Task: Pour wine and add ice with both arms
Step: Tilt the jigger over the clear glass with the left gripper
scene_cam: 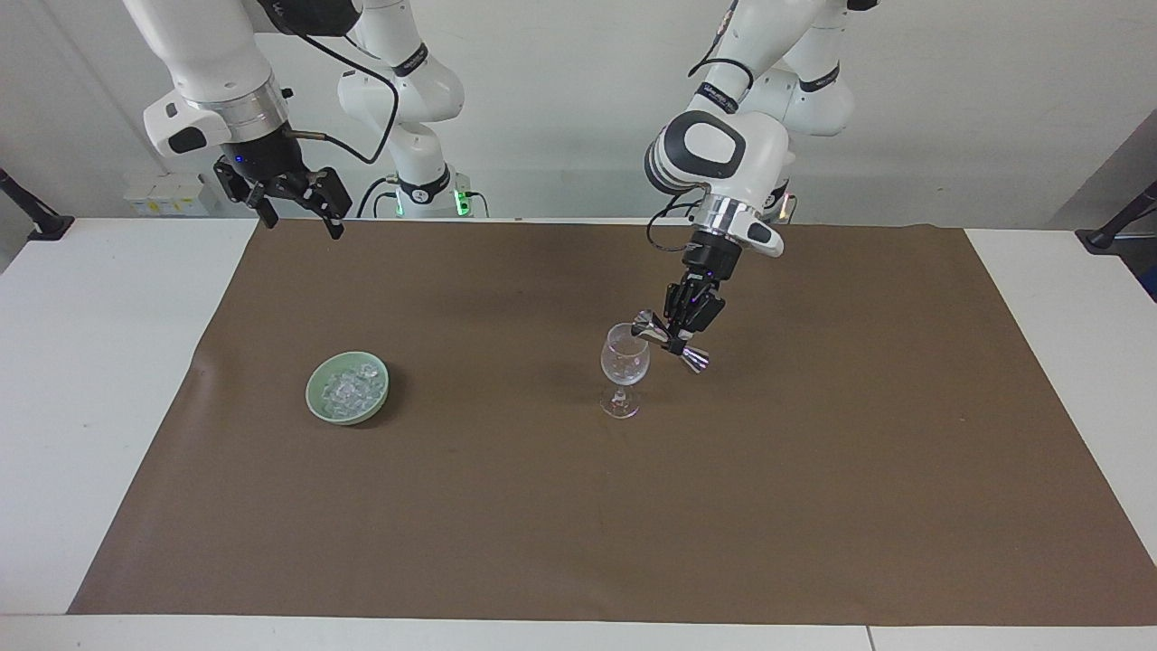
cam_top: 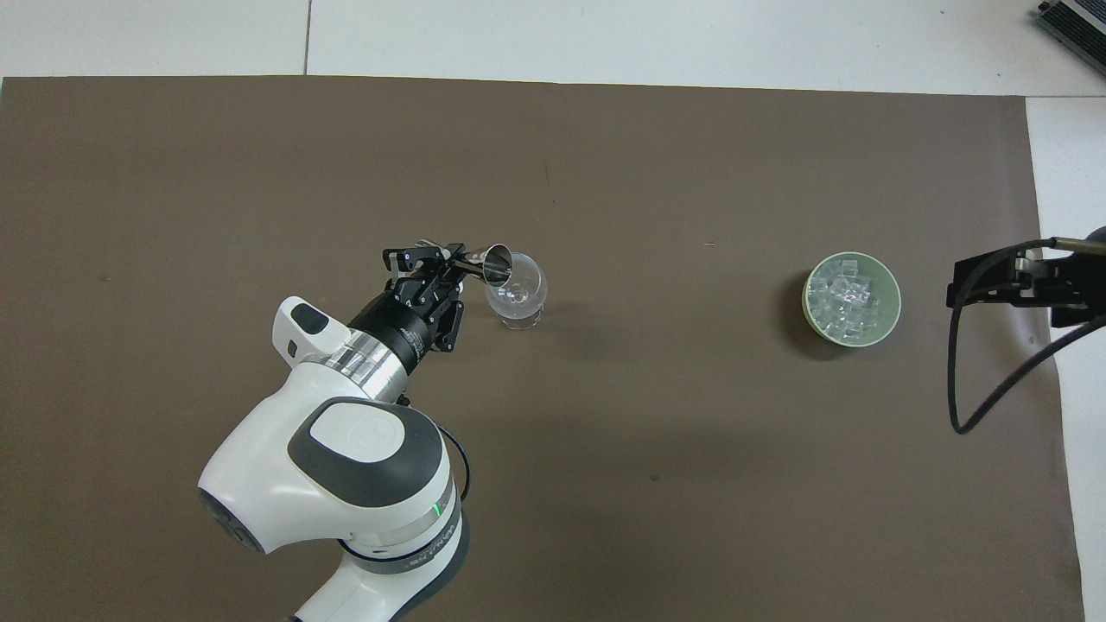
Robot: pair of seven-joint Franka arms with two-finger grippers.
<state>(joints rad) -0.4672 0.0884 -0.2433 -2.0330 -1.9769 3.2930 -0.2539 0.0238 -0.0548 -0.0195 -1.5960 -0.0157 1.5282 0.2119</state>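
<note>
Left gripper point(cam_top: 449, 263), which I see entering from the near edge of the brown mat point(cam_top: 259, 173), is clamped shut on a small steel jigger point(cam_top: 484, 262); the jigger is tilted, its open mouth resting over the rim of the clear stemmed glass point(cam_top: 517, 294). I read the glass as standing upright near the middle of the mat, and whether any liquid lies in it I cannot tell. Toward the right arm's end of the mat sits a pale green bowl point(cam_top: 893, 302), well apart from the glass, and the ice point(cam_top: 842, 300) lies heaped inside it as small clear cubes. Right gripper point(scene_cam: 296, 212) hangs with its jaws fully spread and nothing between them, raised over the mat's right edge, well away from its corners, where that arm waits.
</note>
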